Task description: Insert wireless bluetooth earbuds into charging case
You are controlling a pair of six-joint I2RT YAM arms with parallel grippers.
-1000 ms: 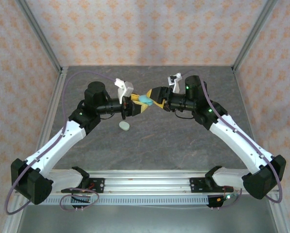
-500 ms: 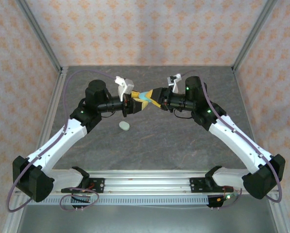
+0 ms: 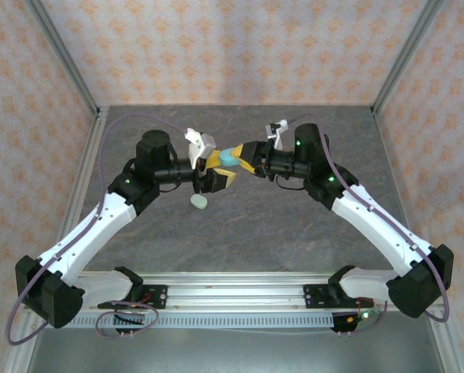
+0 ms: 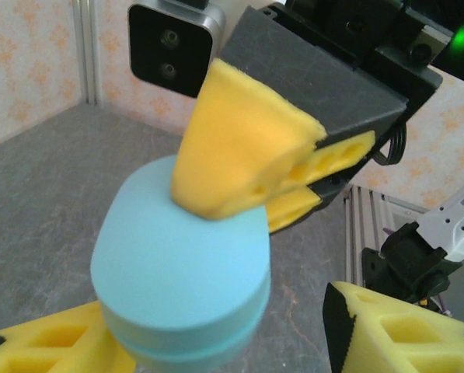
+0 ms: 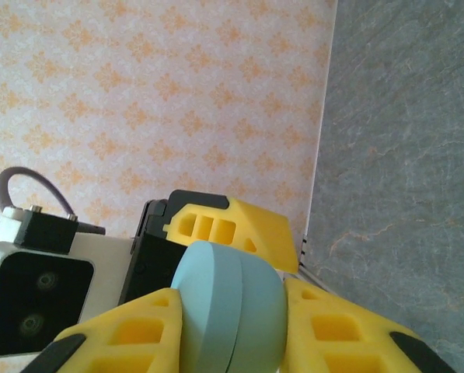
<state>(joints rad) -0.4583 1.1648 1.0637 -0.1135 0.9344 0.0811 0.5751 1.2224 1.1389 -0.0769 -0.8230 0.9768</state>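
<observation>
A grey, stone-patterned counter (image 3: pixel 239 225) sits between orange-patterned walls (image 3: pixel 232 47), with a pale oval piece (image 3: pixel 200 201) lying on it left of centre. Above the middle of the frame, the right end effector (image 3: pixel 239 158) pinches the closed teal charging case (image 3: pixel 228 158); the case's lower edge is cut off in the left wrist view and its contents are hidden. A second ago the left end effector (image 3: pixel 221 169) clamped the case; now its fingers stand spread around it.
</observation>
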